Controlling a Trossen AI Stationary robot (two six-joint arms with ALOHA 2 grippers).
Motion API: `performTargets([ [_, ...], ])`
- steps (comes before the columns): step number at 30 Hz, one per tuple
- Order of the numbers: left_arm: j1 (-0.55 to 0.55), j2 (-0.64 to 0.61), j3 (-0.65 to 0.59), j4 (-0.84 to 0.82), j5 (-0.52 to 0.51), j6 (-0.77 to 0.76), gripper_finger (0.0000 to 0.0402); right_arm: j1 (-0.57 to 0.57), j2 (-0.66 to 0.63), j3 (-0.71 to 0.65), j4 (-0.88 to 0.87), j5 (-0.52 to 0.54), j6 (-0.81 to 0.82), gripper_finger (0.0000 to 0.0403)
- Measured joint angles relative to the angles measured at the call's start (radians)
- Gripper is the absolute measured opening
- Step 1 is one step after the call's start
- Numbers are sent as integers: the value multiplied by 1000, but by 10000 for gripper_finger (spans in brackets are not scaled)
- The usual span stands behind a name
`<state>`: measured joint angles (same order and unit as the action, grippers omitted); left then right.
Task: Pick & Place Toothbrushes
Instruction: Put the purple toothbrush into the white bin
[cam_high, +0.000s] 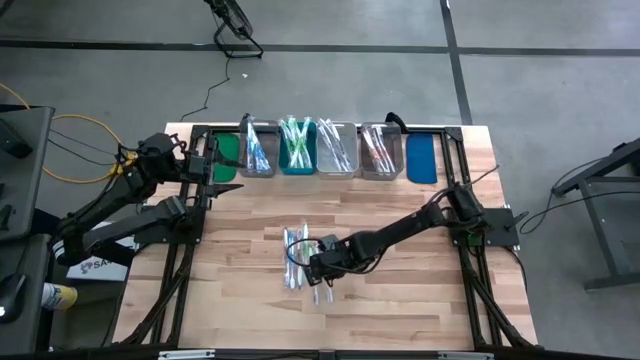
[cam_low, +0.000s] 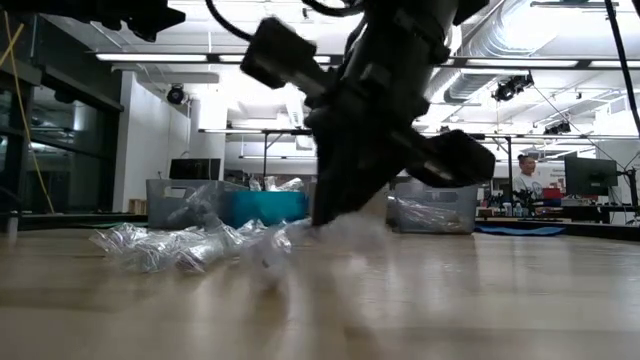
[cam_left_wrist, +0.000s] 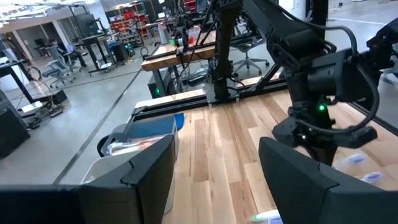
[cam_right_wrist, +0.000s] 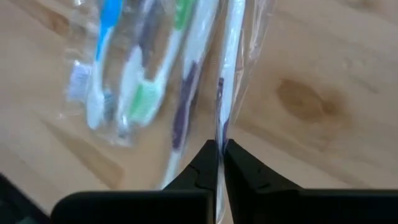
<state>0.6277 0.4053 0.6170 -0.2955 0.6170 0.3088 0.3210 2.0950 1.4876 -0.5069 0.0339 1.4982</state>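
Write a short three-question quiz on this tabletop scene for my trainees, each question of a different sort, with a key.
1. True or false: the right gripper is down at the loose pile of toothbrushes mid-table.
2. Multiple choice: the right gripper's jaws are (A) wide open, (B) shut on a wrapped toothbrush, (C) out of sight.
3. Fill in: the left gripper waits, open, beside the ___ lid at the row's end.

Key: 1 true; 2 B; 3 green.

Four bins lining the worktop's far edge: grey bin (cam_high: 259, 149), teal bin (cam_high: 297, 148), clear bin (cam_high: 336, 148), second grey bin (cam_high: 380, 151). Blue lid (cam_high: 422, 158) lying flat near far right corner. Person (cam_low: 526, 176) standing in room behind.
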Motion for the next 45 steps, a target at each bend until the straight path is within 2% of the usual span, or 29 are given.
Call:
performTargets([
  [8, 0, 0, 0, 1, 0, 0, 228, -7, -105, 0, -181, 20, -7, 5],
  [18, 0, 2, 0, 6, -19, 2, 228, -77, -261, 0, -325, 163, -104, 4],
  [23, 0, 3, 0, 6, -53, 4, 228, -145, -314, 0, -328, 206, -209, 4],
  [32, 0, 4, 1, 6, -80, 4, 228, -300, -350, 0, -304, 199, -426, 4],
  [45, 0, 5, 1, 0, -112, 12, 228, -571, -365, 0, -182, 114, -695, 4],
])
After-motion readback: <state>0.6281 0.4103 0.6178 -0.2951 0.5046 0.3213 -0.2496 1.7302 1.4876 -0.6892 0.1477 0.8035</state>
